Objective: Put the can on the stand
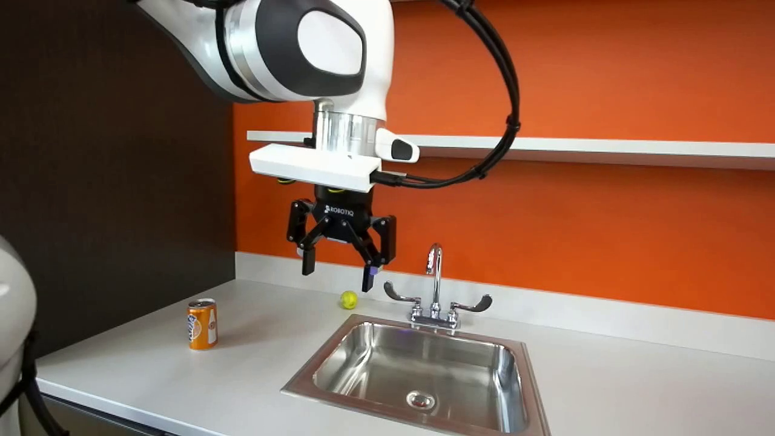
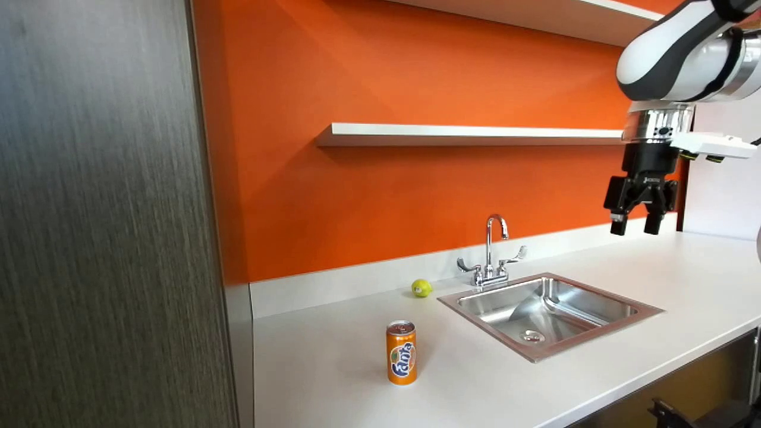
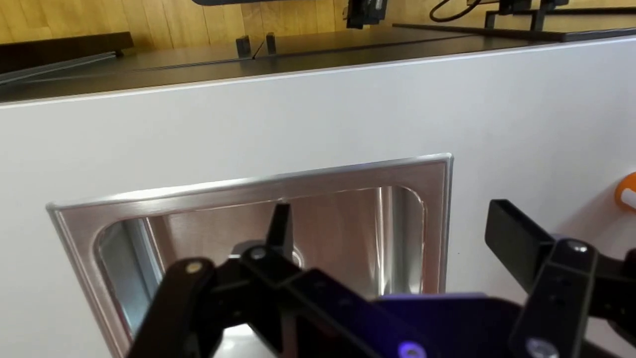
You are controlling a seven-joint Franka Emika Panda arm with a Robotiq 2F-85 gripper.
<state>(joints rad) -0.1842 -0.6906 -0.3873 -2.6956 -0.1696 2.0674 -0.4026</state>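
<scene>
In an exterior view, I'm hovering the gripper (image 1: 338,271) mid-frame, spread wide; the can (image 1: 203,324) is standing upright at lower left on the countertop (image 1: 248,375), and the white stand (image 1: 605,145) is running across the upper half. In an exterior view, a yellow-green ball (image 2: 421,288) is resting below centre near the sink (image 2: 538,352), the gripper hanging at upper right. In the wrist view, I'm seeing the fingers (image 3: 519,243) standing apart across the lower half, the can showing at the right edge.

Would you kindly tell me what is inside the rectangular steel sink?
Only a round metal drain shows inside the rectangular steel sink. In the wrist view, the open black gripper covers part of the interior.
</scene>
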